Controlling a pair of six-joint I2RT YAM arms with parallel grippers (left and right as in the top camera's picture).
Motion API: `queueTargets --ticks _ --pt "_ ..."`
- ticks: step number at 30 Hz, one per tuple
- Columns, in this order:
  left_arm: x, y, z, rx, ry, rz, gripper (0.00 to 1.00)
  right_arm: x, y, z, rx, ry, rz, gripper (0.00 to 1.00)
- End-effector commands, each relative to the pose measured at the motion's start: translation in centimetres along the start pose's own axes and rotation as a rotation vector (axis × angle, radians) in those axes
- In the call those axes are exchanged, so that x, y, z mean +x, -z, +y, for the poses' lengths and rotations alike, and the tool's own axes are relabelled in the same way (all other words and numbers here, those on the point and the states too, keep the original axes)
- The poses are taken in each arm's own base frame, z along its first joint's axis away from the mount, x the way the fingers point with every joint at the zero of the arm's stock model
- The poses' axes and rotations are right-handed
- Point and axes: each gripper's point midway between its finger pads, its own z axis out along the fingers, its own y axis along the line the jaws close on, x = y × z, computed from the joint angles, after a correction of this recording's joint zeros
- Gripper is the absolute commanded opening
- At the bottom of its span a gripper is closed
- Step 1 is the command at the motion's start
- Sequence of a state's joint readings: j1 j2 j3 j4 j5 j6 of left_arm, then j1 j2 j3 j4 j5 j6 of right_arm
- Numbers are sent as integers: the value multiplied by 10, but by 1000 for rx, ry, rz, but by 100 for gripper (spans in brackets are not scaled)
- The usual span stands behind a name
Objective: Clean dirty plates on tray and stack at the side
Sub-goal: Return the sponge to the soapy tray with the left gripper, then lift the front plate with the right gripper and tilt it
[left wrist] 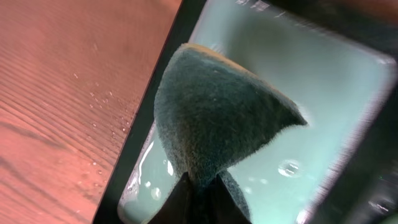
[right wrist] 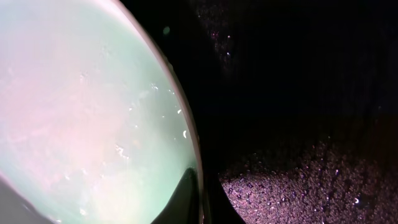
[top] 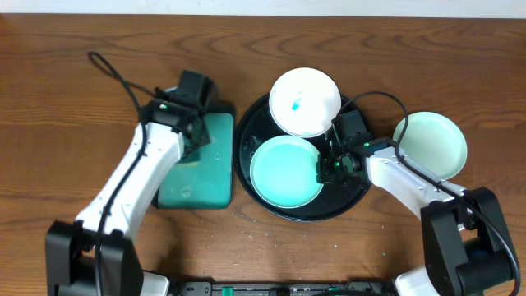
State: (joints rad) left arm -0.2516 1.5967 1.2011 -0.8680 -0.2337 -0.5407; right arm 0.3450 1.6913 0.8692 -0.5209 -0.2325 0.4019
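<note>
**Three plates: two on the black tray, one off it**

Under the right gripper [top: 328, 169] lies the black tray [top: 246, 146]. A teal tray [top: 201, 185] lies under the left gripper [left wrist: 199, 190]. The right gripper is clamped on the rim of the teal-coated plate [top: 283, 173], which rests on the black tray. Just beyond that gripper, a smeared plate [top: 305, 101] overlaps the tray's far rim. On the gripper's outer side, a pale plate [top: 436, 144] sits on the table [top: 49, 123]. The left gripper's fingers are pinched tight on a dark sponge [left wrist: 217, 112], held above the teal tray.

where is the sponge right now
In the left wrist view, the sponge is pinched in the left end effector over the teal tray, left of the black tray.
</note>
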Motion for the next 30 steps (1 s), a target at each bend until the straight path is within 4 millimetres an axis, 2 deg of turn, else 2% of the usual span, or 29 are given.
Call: queueTargets --ticks 1,2,6,10,17,20,23,24,28,30 --pt "17 -30 8 40 35 135 13 0 -10 -13 77 14 -12 11" --pt "18 -30 8 49 41 143 17 -2 -10 -12 73 16 -20 2" --pt "14 -17 6 94 30 130 40 -9 0 -3 49 20 -30 1" --pt "5 12 10 134 45 70 57 -30 36 14 34 55 -94 1" --pt "-3 79 26 236 83 -102 74 -74 117 72 -14 227 -350 1" --pt "-4 105 34 279 100 -177 74 -87 135 109 -49 337 -457 1" --pt "-4 127 40 317 114 -243 75 -97 140 152 -70 455 -588 1" --pt "-4 135 43 332 120 -269 80 -101 137 172 -51 506 -658 1" --pt "-3 145 46 351 126 -301 80 -110 119 203 54 584 -788 1" --pt "-3 146 47 352 127 -304 81 -112 112 212 117 628 -837 1"
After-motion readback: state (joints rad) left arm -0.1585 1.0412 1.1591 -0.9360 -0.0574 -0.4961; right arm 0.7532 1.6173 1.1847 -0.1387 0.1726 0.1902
